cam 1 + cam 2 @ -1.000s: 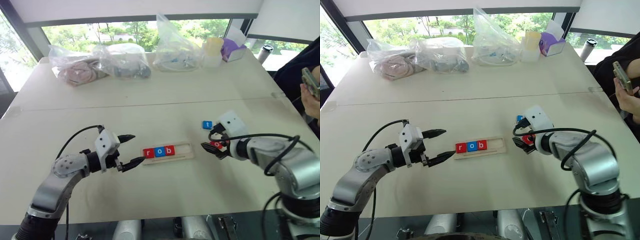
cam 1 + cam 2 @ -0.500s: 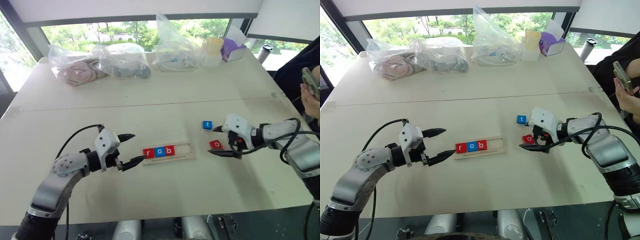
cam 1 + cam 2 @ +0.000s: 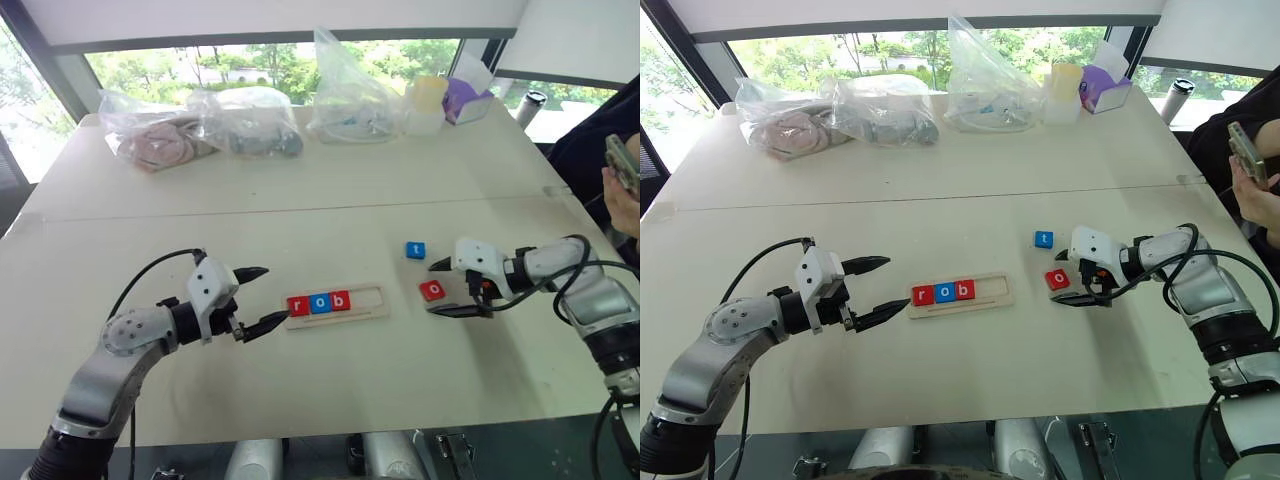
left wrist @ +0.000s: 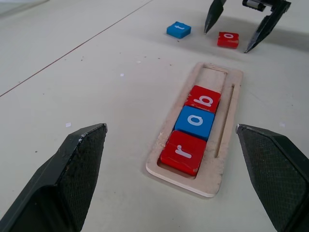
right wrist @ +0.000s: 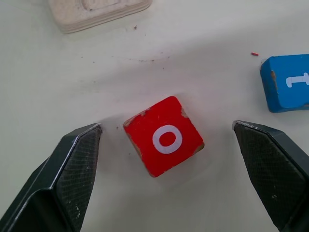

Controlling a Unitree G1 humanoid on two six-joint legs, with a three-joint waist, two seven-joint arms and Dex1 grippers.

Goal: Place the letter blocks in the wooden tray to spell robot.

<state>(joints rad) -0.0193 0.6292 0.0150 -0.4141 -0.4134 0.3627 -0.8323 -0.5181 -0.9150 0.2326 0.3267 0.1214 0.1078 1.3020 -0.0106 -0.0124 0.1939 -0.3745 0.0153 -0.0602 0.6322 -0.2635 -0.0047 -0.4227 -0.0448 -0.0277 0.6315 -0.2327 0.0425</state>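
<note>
Pale table [image 3: 320, 220] fills the scene, with windows behind it and three clear plastic bags [image 3: 255, 120] along its far edge. One narrow wooden tray [image 3: 372, 303] lies near the middle, lengthwise across the table. Five letter blocks are in view. Three sit side by side at the tray's left end: red r [image 3: 297, 305], blue o [image 3: 319, 303], red b [image 3: 340, 300]; the tray's right part is bare. Two lie loose on the table to the tray's right: a red o [image 3: 432, 290], and a blue t [image 3: 415, 250] just beyond it. The left gripper [image 3: 258, 298] hovers just left of the tray, jaws wide apart, holding nothing. The right gripper [image 3: 435, 288] has its jaws spread wide on either side of the red o, not touching it.
</note>
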